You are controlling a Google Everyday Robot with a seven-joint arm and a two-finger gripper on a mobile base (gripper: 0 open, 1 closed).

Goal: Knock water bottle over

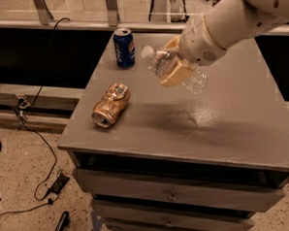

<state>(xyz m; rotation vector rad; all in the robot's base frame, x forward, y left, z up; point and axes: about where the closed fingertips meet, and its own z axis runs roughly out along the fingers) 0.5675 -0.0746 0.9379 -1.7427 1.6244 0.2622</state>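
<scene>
The water bottle [162,63] is clear ribbed plastic with a white cap. It is held in the air above the grey table [223,128], tilted far over with its cap pointing up-left and its base toward the right. My gripper [178,67] comes in from the upper right on a white arm. Its tan fingers [177,75] are shut around the bottle's middle, hiding the label. The bottle does not touch the table.
A blue Pepsi can [124,48] stands upright at the table's back left. A crushed gold can [111,104] lies on its side near the left front. Drawers sit below the tabletop. Cables lie on the floor at left.
</scene>
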